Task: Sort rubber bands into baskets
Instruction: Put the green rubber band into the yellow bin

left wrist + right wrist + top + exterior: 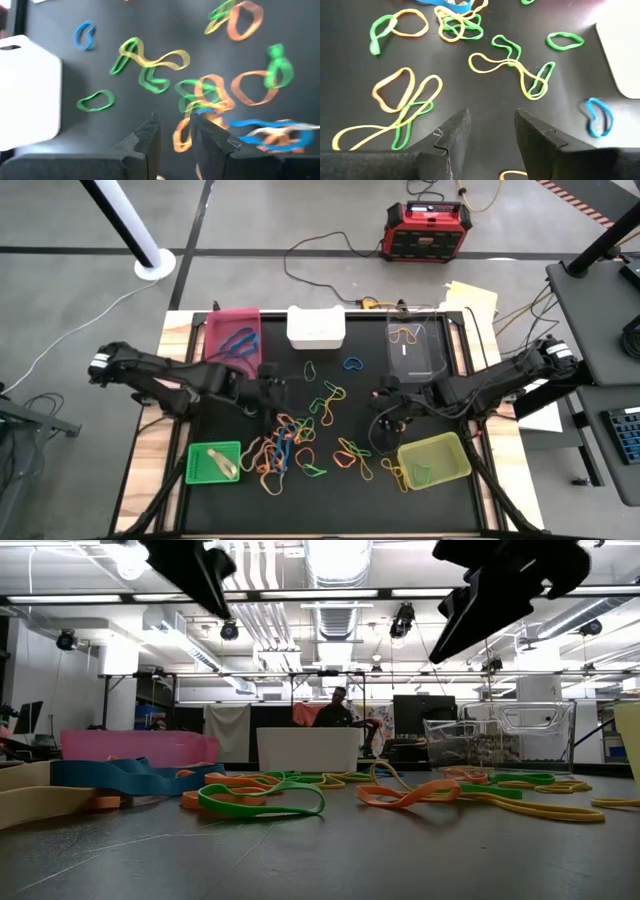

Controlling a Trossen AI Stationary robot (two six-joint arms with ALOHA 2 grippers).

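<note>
**Bands scattered mid-mat, five baskets around them**

From above I read no writing anywhere. My left gripper (pixel 272 388) and right gripper (pixel 388 402) hover beside the loose rubber bands (pixel 300 435) mid-table. The pink basket (pixel 234 332) holds blue bands, the clear basket (pixel 417 345) an orange one, the green basket (pixel 215 462) tan, the yellow-green basket (pixel 434 460) green; I cannot tell what the white basket (pixel 316 327) holds.

My left wrist view shows my fingers narrowly parted, empty.

My right wrist view shows mine spread, empty.
</note>
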